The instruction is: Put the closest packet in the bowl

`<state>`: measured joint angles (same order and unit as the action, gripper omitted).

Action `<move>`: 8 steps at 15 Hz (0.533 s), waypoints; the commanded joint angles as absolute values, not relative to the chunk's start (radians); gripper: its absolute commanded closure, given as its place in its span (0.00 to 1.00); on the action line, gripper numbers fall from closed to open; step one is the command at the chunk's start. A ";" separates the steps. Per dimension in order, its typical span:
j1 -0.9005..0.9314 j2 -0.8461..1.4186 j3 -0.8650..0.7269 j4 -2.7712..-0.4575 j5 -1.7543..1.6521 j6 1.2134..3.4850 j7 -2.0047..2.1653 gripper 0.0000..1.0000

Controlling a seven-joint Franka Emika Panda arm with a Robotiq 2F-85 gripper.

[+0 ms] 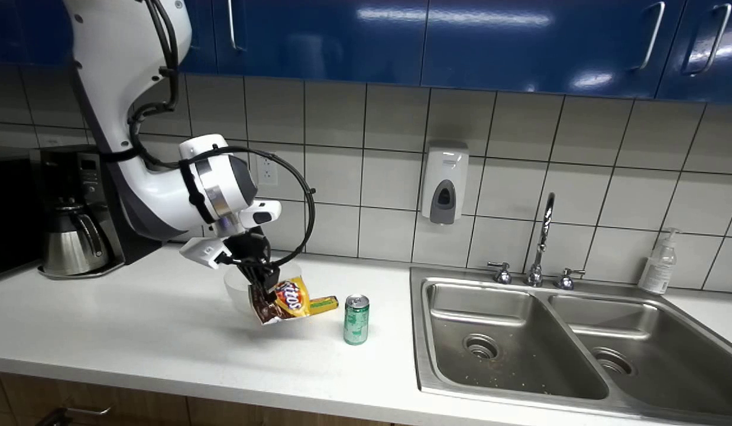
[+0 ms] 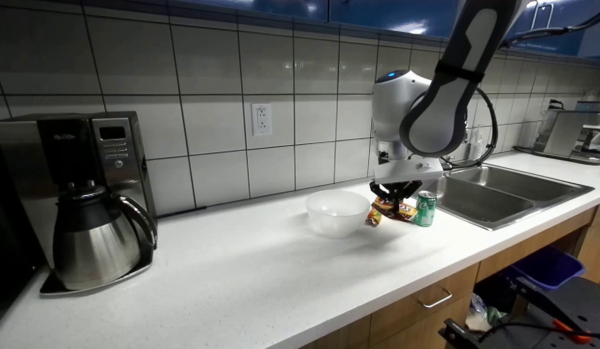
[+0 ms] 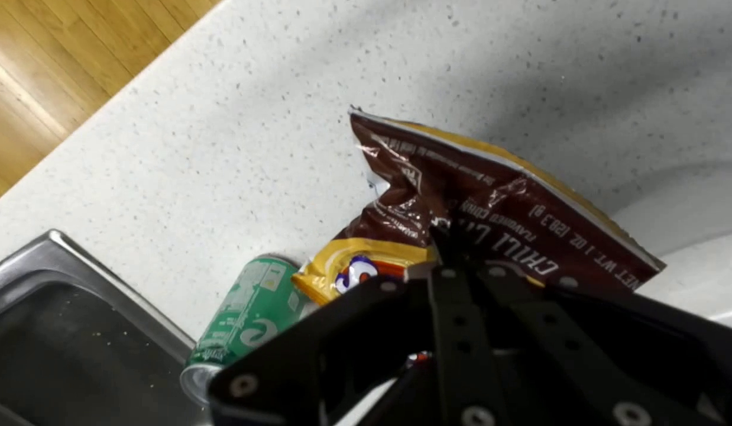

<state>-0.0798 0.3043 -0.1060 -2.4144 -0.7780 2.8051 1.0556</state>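
Brown packet (image 3: 508, 198) (creased), pinched by 1 gripper (image 3: 452, 242)

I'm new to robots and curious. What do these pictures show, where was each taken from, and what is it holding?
The machine is one robot arm with a black claw at its end. Two pictures come from cameras outside the robot, facing the counter from different places; the close-up comes from a camera on the wrist, looking past the claw. The claw is pinching a brown-and-yellow bag, not yet in the bowl. On the counter stand that pale bowl and a green can; a yellow packet, partly hidden, is near the bag. A sink is set into the counter, and a coffee maker stands farther along.
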 commanded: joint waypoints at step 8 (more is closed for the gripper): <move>-0.026 0.202 -0.093 -2.418 -0.787 2.802 1.077 1.00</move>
<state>-0.0428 0.2096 -0.1002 -2.4276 -0.7780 2.8051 1.0556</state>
